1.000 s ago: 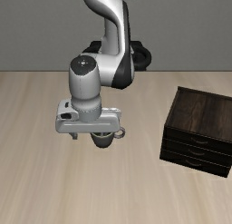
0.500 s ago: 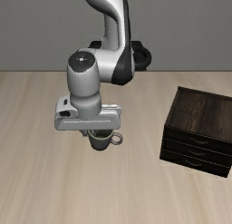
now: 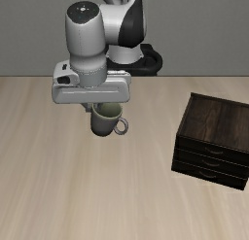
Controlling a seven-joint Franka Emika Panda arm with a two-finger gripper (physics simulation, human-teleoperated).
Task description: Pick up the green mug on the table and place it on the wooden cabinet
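Upper links of the arm run out past the top edge, so its highest joints cannot be seen. The arm's bulk covers part of the dark base standing behind it. The pale housing of the gripper overlaps the top of the green mug and hides part of its rim. Whether the mug clears the table cannot be told from this side. The wooden cabinet is cut by the right edge, its far corner lost; its drawer fronts and their handles can be made out. The table runs off left, right and bottom.
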